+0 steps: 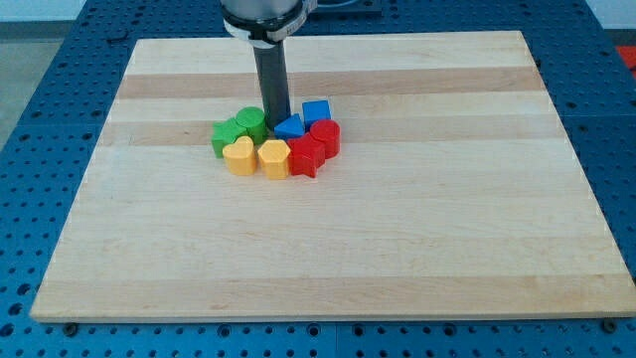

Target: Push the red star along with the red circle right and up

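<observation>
The red star (306,156) lies near the board's middle, at the lower right of a tight cluster of blocks. The red circle (326,137) touches it just up and to the right. My tip (275,125) stands at the cluster's top, between the green blocks on its left and the blue triangle-like block (290,126) on its right. The tip is up and to the left of the red star, with the blue block between them. It touches neither red block.
A blue cube (316,111) sits above the red circle. A green star (228,135) and a green round block (250,123) are at the cluster's left. A yellow heart (238,156) and a yellow hexagon (273,157) line its bottom. The wooden board (447,229) surrounds them.
</observation>
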Controlling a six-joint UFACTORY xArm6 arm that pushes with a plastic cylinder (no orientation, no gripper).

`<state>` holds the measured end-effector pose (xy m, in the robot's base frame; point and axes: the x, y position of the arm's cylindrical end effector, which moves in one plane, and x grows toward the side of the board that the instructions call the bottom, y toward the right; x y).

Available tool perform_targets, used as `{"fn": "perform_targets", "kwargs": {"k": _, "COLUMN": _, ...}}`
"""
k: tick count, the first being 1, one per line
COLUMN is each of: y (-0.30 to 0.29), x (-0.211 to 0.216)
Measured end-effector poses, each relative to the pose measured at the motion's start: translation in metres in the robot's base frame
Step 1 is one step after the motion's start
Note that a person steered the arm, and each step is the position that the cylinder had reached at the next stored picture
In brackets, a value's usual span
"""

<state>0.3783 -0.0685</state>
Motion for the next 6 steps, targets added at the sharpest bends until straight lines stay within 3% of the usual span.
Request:
{"fn": "perform_targets", "kwargs": {"k": 1, "y": 0.001, "x": 0.002}}
{"fn": "perform_targets", "kwargs": {"k": 2, "y": -0.004, "x": -0.032}}
{"fn": "perform_targets", "kwargs": {"k": 3, "y": -0.054, "x": -0.036}}
{"fn": "perform_targets", "kwargs": {"k": 5, "y": -0.137, "x": 0.011}}
{"fn": "perform_targets", "kwargs": {"k": 6, "y": -0.151, "x": 0.061}}
